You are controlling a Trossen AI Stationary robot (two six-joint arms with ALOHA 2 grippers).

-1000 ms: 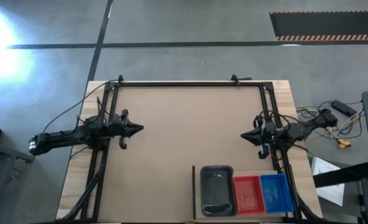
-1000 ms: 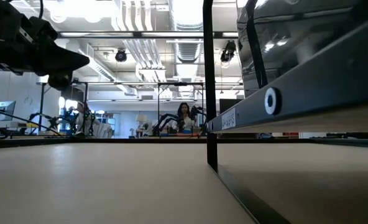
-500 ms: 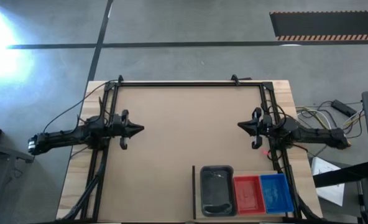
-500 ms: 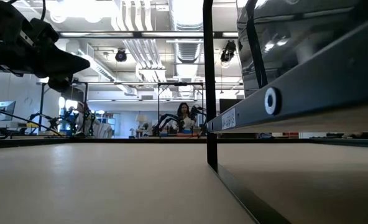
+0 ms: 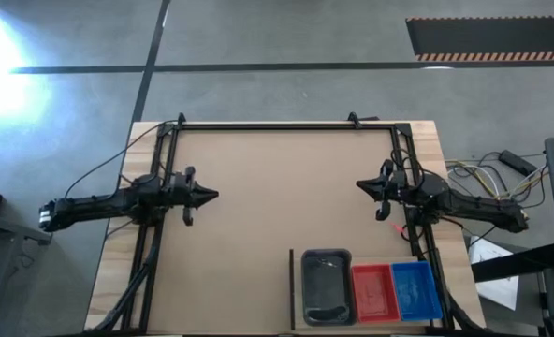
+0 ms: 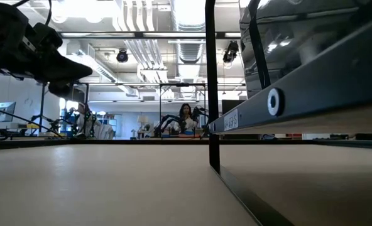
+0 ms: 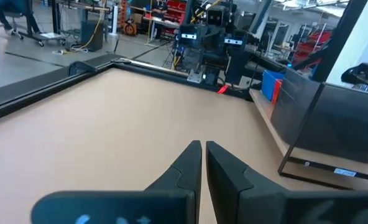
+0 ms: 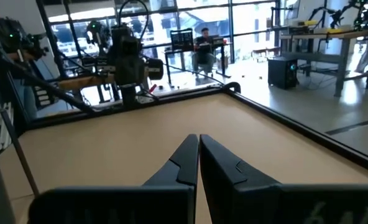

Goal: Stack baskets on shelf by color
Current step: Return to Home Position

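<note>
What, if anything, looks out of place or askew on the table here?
Nothing stands out. The grey basket, red basket and blue basket sit side by side, squared up, on the shelf. The left hand and right hand are shut and empty above the table.

Grey basket (image 6: 299, 44) mostly beyond the low view's top, right edges

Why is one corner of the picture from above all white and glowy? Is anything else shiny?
High view: bright light hits the grey concrete floor at upper left, washing it white; the dark smoky grey plastic basket shows a pale glint. Low view: ceiling lights glare white, and that basket's wall mirrors them.
</note>
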